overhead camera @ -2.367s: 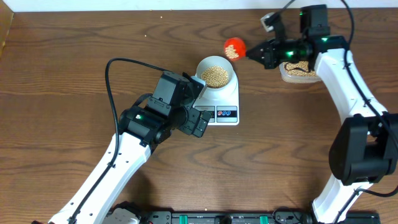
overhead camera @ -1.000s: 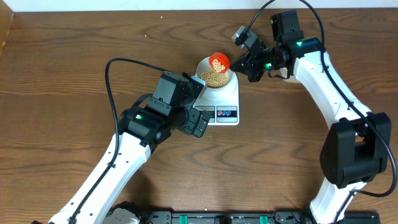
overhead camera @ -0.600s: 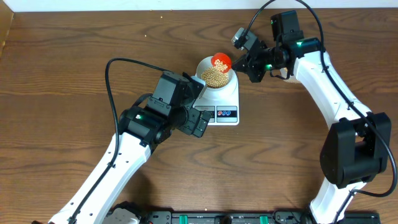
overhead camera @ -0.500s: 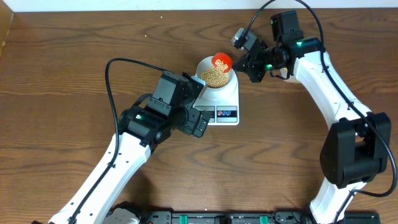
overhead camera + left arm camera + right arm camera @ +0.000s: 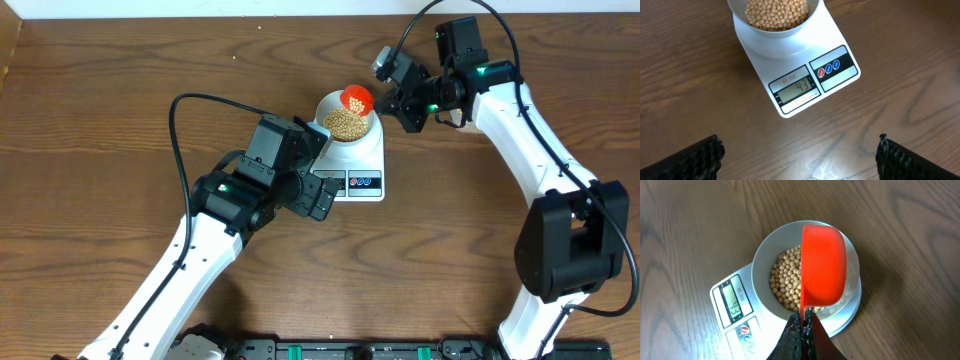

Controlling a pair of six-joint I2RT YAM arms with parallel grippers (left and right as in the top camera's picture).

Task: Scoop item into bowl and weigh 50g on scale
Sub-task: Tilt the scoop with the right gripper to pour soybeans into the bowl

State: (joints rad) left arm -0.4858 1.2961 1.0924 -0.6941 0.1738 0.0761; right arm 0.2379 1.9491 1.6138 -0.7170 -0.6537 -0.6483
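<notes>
Weighing partly done. The right hand point(image 5: 802, 329) is gripping the handle of one red scoop point(image 5: 824, 265), holding it tipped over the one bowl point(image 5: 762, 255), which is sitting on the one scale point(image 5: 837, 32) on the table point(image 5: 900, 100). Beans point(image 5: 775, 12), too many to count, are filling the bowl. The display point(image 5: 801, 86) is showing 43, so a little more seems needed to reach 50. The left hand point(image 5: 800, 157) is hovering wide and empty.

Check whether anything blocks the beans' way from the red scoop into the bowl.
Nothing visible does. The right gripper holds the round red plastic scoop tipped over the open small pale round bowl, with only small tan beans beneath.
</notes>
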